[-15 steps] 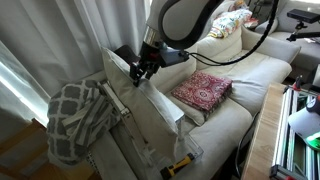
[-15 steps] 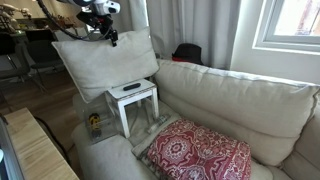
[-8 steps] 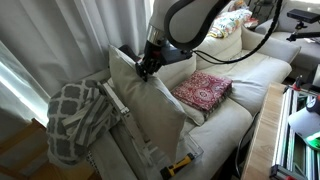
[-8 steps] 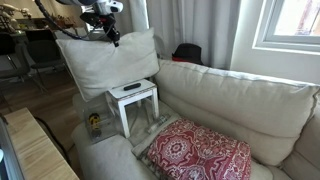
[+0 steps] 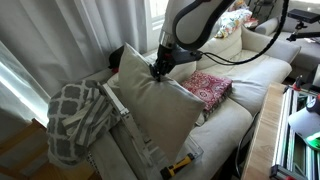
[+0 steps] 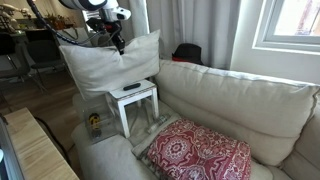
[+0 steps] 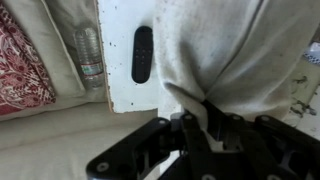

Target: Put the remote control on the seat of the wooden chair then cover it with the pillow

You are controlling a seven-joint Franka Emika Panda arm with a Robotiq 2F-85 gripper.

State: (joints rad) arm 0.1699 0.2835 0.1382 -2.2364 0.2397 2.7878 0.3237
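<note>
Here the gripper (image 6: 118, 42) holds the pillow (image 6: 105, 68) up by its top edge, its jaws pinching a fold of the cream fabric. The wrist view shows the cloth bunched tight in the gripper (image 7: 205, 118), with the rest of the pillow (image 7: 250, 50) hanging away from it. The pillow hangs upright over the chair (image 6: 148, 92), which stands on the left end of the sofa (image 6: 240, 100). Whether its lower edge touches the seat cannot be told. The remote (image 6: 132, 87) lies flat near the middle of the seat, not yet covered. In the wrist view the remote (image 7: 142, 54) is a dark bar lying lengthwise on the white seat of the chair (image 7: 120, 88), left of the hanging fabric and right up against its edge. A clear bottle (image 7: 88, 55) lies in the gap just left of the seat, and the red cushion (image 7: 20, 60) sits further left at the edge of the frame. In an exterior view the cushion (image 6: 200, 155) rests on the near part of the sofa, well apart from the chair. From the opposite side the gripper (image 5: 157, 70) grips the top of the pillow (image 5: 150, 105), which hides the chair and remote. There the cushion (image 5: 207, 88) lies just right of the pillow, a lattice blanket (image 5: 75, 115) is heaped to its left, and a yellow-and-black tool (image 5: 181, 162) lies near the bottom edge.
</note>
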